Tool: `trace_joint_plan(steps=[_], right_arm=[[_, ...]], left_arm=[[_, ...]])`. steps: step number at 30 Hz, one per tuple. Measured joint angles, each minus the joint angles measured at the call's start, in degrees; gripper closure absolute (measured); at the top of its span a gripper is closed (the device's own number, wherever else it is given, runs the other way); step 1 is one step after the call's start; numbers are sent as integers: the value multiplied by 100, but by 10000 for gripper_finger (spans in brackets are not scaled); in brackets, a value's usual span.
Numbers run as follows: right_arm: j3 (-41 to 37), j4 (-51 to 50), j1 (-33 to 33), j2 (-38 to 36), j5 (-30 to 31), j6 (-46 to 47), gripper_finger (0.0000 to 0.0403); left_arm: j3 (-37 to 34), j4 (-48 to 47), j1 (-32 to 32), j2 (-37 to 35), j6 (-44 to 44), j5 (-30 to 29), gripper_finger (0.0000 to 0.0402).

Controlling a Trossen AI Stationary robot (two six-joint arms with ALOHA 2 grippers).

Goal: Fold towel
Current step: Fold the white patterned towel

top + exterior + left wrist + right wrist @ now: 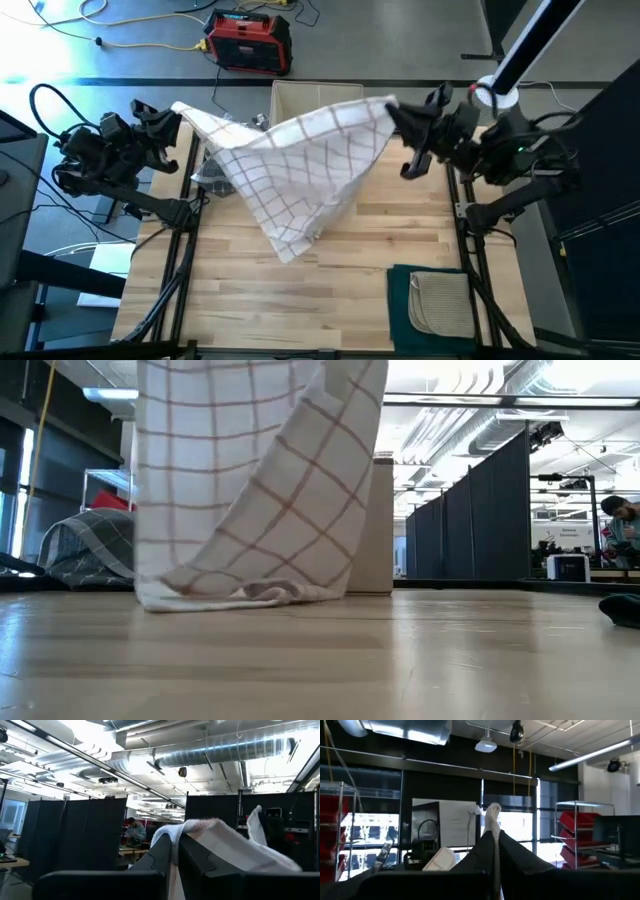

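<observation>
Nearby, folded cloths (pixel 436 302) beside towel (pixel 300 170).

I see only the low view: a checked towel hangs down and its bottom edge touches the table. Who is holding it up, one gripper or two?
Observer: Two. The left gripper is shut on one corner of the checked towel, and the right gripper is shut on the other.
Operator: Is the towel stretched flat between them?
Observer: No. In the high view it sags and narrows to a point on the table.
Operator: Is anything else on the table near me?
Observer: Yes, a folded beige cloth lies on a dark green cloth at the front right corner.
</observation>
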Motion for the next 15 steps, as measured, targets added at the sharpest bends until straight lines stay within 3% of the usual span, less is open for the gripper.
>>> trace_joint_plan(steps=[4, 10, 15], right_arm=[[341, -292, -67, 0, -145, 180, 403], [694, -305, -60, 4, -919, 381, 403], [715, -303, 51, 32, -1934, 1113, 403]], left_arm=[[259, 23, 0, 0, -66, 307, 389], [736, 22, 0, 33, -188, 1105, 389], [919, 18, 0, 137, -755, 2297, 389]])
